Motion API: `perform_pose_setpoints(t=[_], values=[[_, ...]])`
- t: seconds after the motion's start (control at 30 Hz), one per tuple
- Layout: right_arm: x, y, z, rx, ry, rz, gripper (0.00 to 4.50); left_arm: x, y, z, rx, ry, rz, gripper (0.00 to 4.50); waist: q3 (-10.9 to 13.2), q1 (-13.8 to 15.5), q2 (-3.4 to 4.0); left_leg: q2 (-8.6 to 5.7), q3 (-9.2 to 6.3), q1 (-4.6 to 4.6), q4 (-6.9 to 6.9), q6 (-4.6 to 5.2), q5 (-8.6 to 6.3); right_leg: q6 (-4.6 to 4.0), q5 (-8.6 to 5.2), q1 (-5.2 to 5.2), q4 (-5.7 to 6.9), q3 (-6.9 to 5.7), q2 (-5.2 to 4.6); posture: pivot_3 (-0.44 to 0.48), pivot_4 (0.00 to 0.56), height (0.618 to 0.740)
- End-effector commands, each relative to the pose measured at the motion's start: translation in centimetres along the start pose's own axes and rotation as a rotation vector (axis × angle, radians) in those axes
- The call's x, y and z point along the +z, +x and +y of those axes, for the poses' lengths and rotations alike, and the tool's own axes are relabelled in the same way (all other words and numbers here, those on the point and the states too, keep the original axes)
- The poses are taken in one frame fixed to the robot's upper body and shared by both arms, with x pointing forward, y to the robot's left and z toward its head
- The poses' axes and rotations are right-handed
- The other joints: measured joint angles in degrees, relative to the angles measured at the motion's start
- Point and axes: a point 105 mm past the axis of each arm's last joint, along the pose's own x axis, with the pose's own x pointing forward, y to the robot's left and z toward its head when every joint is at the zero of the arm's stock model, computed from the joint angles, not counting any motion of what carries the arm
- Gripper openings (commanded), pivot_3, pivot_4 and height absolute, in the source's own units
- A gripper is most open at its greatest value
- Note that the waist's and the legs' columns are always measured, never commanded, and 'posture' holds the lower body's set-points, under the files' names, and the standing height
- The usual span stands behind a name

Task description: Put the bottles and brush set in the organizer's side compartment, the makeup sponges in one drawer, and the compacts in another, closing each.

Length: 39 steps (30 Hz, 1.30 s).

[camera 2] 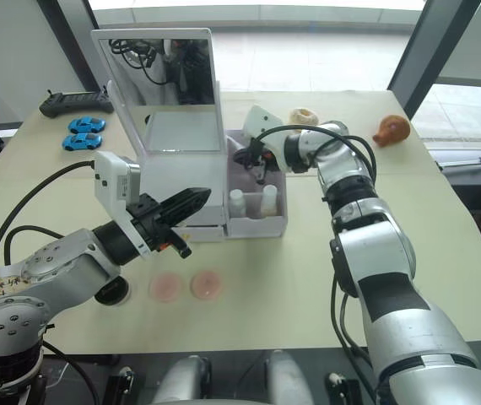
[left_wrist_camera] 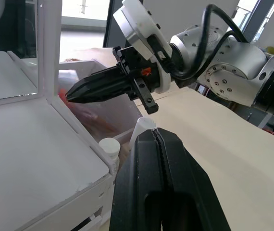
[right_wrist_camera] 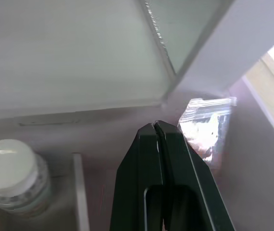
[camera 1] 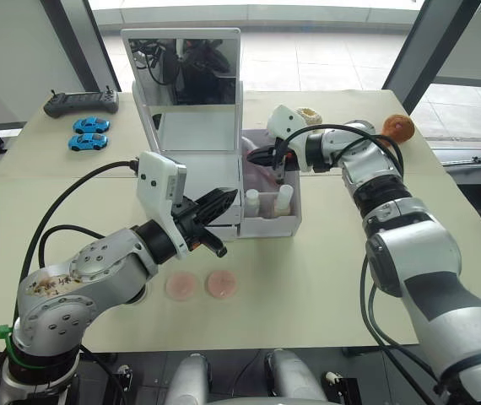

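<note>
You are at the end of the first step. Both bottles [camera 1: 267, 202] stand upright in the front of the side compartment [camera 1: 272, 226] of the organizer [camera 1: 198, 173], and the brush set [right_wrist_camera: 205, 132], a clear crinkly pouch, leans in the back of that same bin. Your right claw [camera 1: 265, 157] hangs over the rear of the bin, clenched on nothing, the pouch apart from its tips in the right wrist view. Your left claw [camera 1: 217, 207] is also clenched and empty, pointing at the drawer fronts, which it hides, so you cannot tell from here whether a drawer is open.

By my reading, the next move is to lift the right claw straight up out of the bin without catching the pouch or the white caps, then open a drawer.

The makeup sponges [camera 1: 200, 285] lie flat on the worktop in front of the organizer: two soft-looking, matte pink discs, thin and low, likely awkward to pinch. The organizer is hard, smooth white plastic with a tall mirror [camera 1: 183, 70].
</note>
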Motion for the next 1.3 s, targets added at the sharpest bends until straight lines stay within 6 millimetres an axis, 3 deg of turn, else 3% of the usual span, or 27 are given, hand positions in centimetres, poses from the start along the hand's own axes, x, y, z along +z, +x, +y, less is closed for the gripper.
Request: perform_pose_setpoints(t=[0.03, 0.2, 0.43, 0.63, 0.73, 0.83, 0.9, 1.0, 1.03, 1.1, 1.2, 1.3], values=[[-1.0, -0.3, -0.8, -0.066, -0.039, 0.07, 0.01, 0.8, 0.1, -0.4, -0.019, 0.018, -0.036, 0.0, 0.0, -0.01, -0.01, 0.0, 0.0, 0.02, 0.0, 0.0, 0.0, 0.0, 0.0, 0.02, 0.0, 0.0, 0.0, 0.0, 0.15, 0.74], [-1.6, 0.1, -0.3, -0.06, -0.043, 0.094, 0.01, 0.6, 0.1, -0.5, -0.032, 0.013, -0.026, 0.0, 0.0, -0.15, 0.0, 0.01, 0.0, 0.01, -0.01, 0.0, 0.0, 0.0, 0.0, -0.02, 0.05, 0.01, 0.02, 0.0, 0.15, 0.74], [1.7, -1.7, -0.7, 0.048, -0.036, -0.076, 0.01, 0.5, 0.0, -0.4, -0.048, 0.031, -0.01, 0.0, 0.0, -0.05, 0.0, 0.0, -0.01, 0.0, 0.02, 0.0, 0.0, 0.0, 0.0, 0.0, 0.06, 0.0, 0.02, 0.0, 0.15, 0.74], [4.5, -7.3, -0.9, 0.17, 0.006, -0.249, 0.01, 0.5, -1.3, -0.4, -0.123, 0.038, 0.012, 0.0, 0.01, 0.04, 0.01, 0.01, -0.05, -0.01, 0.01, 0.0, 0.0, 0.01, 0.0, 0.02, 0.06, -0.06, 0.02, 0.0, 0.15, 0.74], [3.6, -10.1, -0.9, 0.134, 0.046, -0.228, 0.01, 0.4, -2.7, -0.4, -0.192, 0.045, 0.055, 0.0, 0.0, 0.1, 0.0, 0.02, -0.08, 0.0, 0.0, 0.0, 0.0, 0.01, -0.01, 0.07, 0.0, -0.11, 0.02, 0.0, 0.15, 0.74], [2.5, -12.1, -0.3, 0.098, 0.105, -0.199, 0.01, 1.0, -4.4, 0.9, -0.199, 0.056, 0.062, 0.0, 0.02, 0.03, 0.05, 0.01, -0.05, 0.02, 0.0, 0.01, -0.01, 0.01, -0.03, 0.07, -0.02, -0.1, 0.0, 0.0, 0.15, 0.74], [1.4, -13.8, 1.0, 0.088, 0.203, -0.201, 0.01, 0.9, -6.1, 4.3, -0.1, 0.066, 0.072, 0.0, 0.0, -0.06, 0.19, 0.01, 0.02, 0.01, 0.0, 0.01, 0.0, 0.01, -0.04, -0.03, 0.02, -0.05, 0.0, 0.0, 0.15, 0.74], [-0.3, -15.6, 2.1, 0.026, 0.268, -0.162, 0.01, 0.8, -8.3, 7.6, -0.01, 0.087, 0.103, 0.0, 0.02, 0.03, 0.24, 0.04, 0.05, 0.02, -0.04, 0.02, 0.0, -0.06, -0.13, -0.17, 0.15, -0.03, 0.05, 0.0, 0.15, 0.74], [-1.2, -16.3, 2.4, -0.007, 0.283, -0.132, 0.19, 0.9, -9.2, 9.1, 0.04, 0.107, 0.107, 0.2, 0.02, 0.03, 0.24, 0.04, 0.06, 0.0, -0.05, 0.02, 0.0, -0.06, -0.14, -0.22, 0.18, -0.03, 0.05, 0.0, 0.15, 0.74], [-2.4, -17.5, 2.9, -0.058, 0.322, -0.11, 0.61, 1.0, -10.7, 11.1, 0.094, 0.137, 0.121, 0.6, 0.02, 0.05, 0.22, 0.04, 0.13, -0.05, -0.03, 0.02, 0.0, 0.03, -0.23, -0.31, 0.17, 0.0, 0.04, 0.0, 0.15, 0.74], [-5.1, -20.1, 3.5, -0.204, 0.412, -0.126, 1.64, 0.5, -14.5, 17.2, 0.319, 0.155, 0.118, 1.53, -0.02, 0.18, 0.19, 0.06, 0.21, -0.05, -0.05, 0.02, 0.0, 0.01, -0.27, -0.36, 0.16, 0.04, 0.03, 0.0, 0.15, 0.74], [-7.7, -22.0, 4.8, -0.31, 0.481, -0.096, 2.62, -0.7, -17.2, 20.9, 0.45, 0.164, 0.128, 2.42, -0.06, 0.19, 0.14, 0.06, 0.23, -0.04, -0.06, 0.03, -0.01, -0.04, -0.29, -0.37, 0.19, 0.03, 0.03, 0.0, 0.15, 0.74]])
